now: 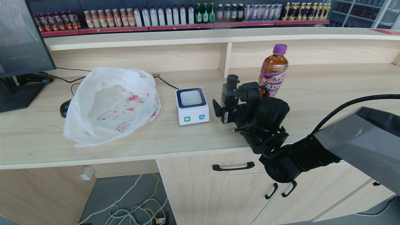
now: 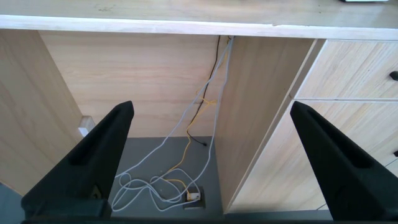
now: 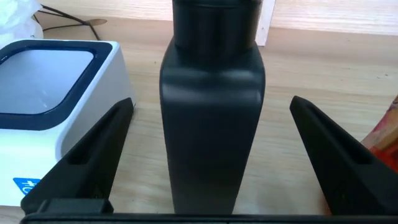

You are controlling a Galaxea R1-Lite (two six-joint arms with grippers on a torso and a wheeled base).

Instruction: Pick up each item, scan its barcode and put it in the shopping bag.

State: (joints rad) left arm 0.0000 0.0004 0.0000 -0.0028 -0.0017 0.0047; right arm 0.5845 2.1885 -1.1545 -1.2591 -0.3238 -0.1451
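A black bottle [image 3: 211, 124] stands upright on the wooden counter [image 1: 328, 90], just right of the white barcode scanner [image 1: 191, 104]. My right gripper [image 1: 225, 107] is open, its fingers [image 3: 87, 162] on either side of the black bottle [image 1: 230, 89] with gaps on both sides. A brown tea bottle with a purple cap [image 1: 274, 70] stands behind it, to the right. The white shopping bag [image 1: 109, 103] lies open on the counter, left of the scanner [image 3: 56, 93]. My left gripper [image 2: 211, 162] is open and holds nothing, at about counter level, facing the space under the counter.
A monitor [image 1: 22, 40] and a black mouse [image 1: 65, 107] sit at the counter's left end. A raised shelf with a divider [image 1: 225, 59] runs along the back. Drawers with black handles [image 1: 232, 166] are below, and cables [image 2: 168, 186] lie on the floor.
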